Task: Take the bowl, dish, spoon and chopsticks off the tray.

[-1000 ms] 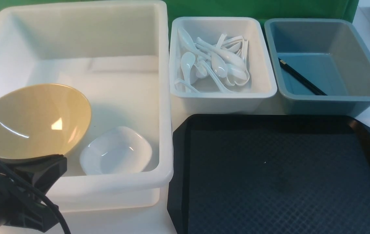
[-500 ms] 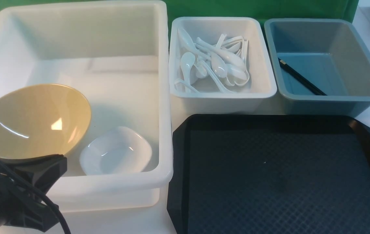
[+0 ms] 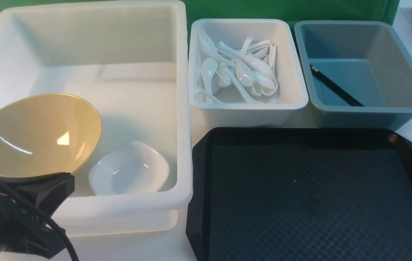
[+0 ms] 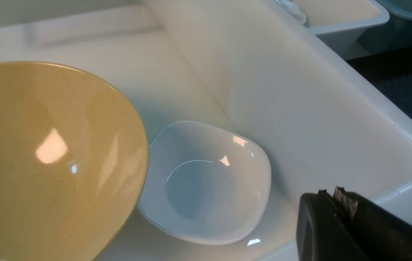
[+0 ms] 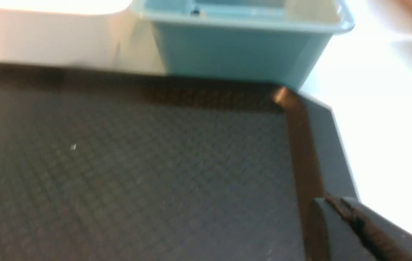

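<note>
**Front view.** Tray (image 3: 311, 195): black, diamond-textured, bare; sits at 5 o'clock in the picture, nothing left on it, so the clearing looks complete. Large white tub (image 3: 182, 108) at 10 o'clock: takes the crockery. In it, the bowl (image 3: 39, 134), mustard-yellow, tilted against the tub's near-left corner; the dish (image 3: 129, 168) just beside it at the bowl's 4 o'clock, a small gap from its rim. Small white tub (image 3: 289, 65) at 12 o'clock: cutlery bin, a heap of white spoons (image 3: 242, 70); the task's spoon is presumably among them, which one cannot be told. Blue-grey tub (image 3: 369, 108) at 2 o'clock: holds the chopsticks (image 3: 336, 87), lying slantwise on its floor. Left gripper (image 3: 46, 188): at 8 o'clock, by the large tub's near wall below the bowl.

**Left wrist view.** Left gripper (image 4: 340, 203): jaws together, nothing between them, clear of the dish (image 4: 206, 185) and bowl (image 4: 46, 159); both released into the tub.

**Right wrist view.** Right gripper (image 5: 340, 214): jaws closed, empty, over the tray's corner rim (image 5: 300, 145). Blurred picture.
</note>
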Robot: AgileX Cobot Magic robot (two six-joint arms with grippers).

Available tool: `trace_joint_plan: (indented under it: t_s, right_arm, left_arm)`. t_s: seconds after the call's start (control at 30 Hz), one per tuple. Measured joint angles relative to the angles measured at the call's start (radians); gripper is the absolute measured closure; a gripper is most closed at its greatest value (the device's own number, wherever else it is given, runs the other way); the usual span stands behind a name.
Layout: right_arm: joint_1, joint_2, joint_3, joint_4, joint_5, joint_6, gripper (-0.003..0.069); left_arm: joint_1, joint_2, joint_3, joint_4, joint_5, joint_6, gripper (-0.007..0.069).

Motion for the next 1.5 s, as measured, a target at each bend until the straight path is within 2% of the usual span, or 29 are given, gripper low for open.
trace_joint_plan:
  t_s: [0.23, 1.1, 1.3, 1.5]
  right_arm:
    - [0.000, -0.036, 0.000, -0.064, 0.018, 0.075, 0.0600]
    - [-0.007, -0.036, 0.000, -0.067, 0.019, 0.079, 0.0578]
    - [-0.007, -0.036, 0.000, -0.068, 0.019, 0.079, 0.0568]
    - [-0.007, -0.036, 0.000, -0.068, 0.020, 0.079, 0.0562]
  left_arm:
    - [0.000, 0.000, 0.000, 0.000, 0.006, 0.004, 0.0613]
    - [0.000, -0.006, 0.002, 0.000, 0.020, 0.004, 0.0613]
    - [0.000, -0.109, 0.083, 0.009, 0.012, 0.004, 0.0613]
    - [0.000, -0.352, 0.185, 0.129, -0.096, -0.017, 0.0613]
